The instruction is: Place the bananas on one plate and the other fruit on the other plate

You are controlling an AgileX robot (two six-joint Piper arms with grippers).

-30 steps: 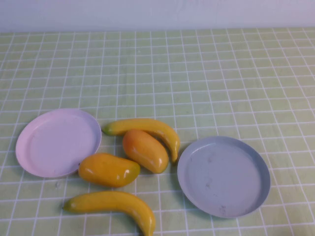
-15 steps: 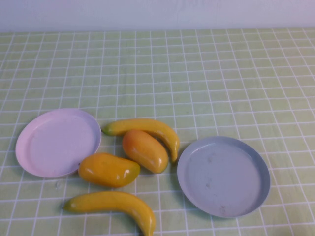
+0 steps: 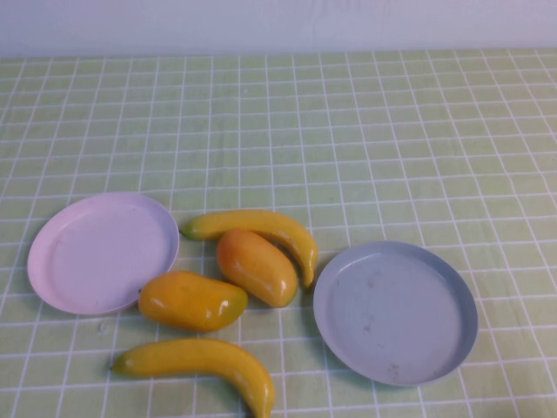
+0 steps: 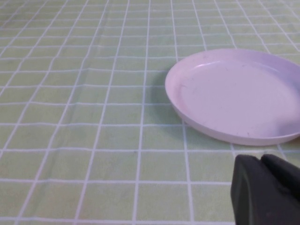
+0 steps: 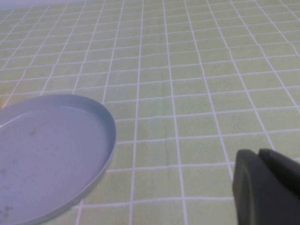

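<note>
In the high view two yellow bananas lie on the cloth, one (image 3: 261,228) behind the fruit and one (image 3: 202,361) near the front edge. Two orange-yellow mango-like fruits (image 3: 257,266) (image 3: 191,300) lie between them. The pale pink plate (image 3: 103,252) is at the left and is empty; it also shows in the left wrist view (image 4: 239,96). The grey-blue plate (image 3: 395,312) is at the right and is empty; it also shows in the right wrist view (image 5: 47,154). My left gripper (image 4: 261,159) is shut and empty, near the pink plate. My right gripper (image 5: 258,152) is shut and empty, beside the grey-blue plate. Neither gripper shows in the high view.
A green checked tablecloth (image 3: 348,131) covers the table. A white wall (image 3: 278,22) runs along the far edge. The fruit cluster sits between the two plates, close to the front edge.
</note>
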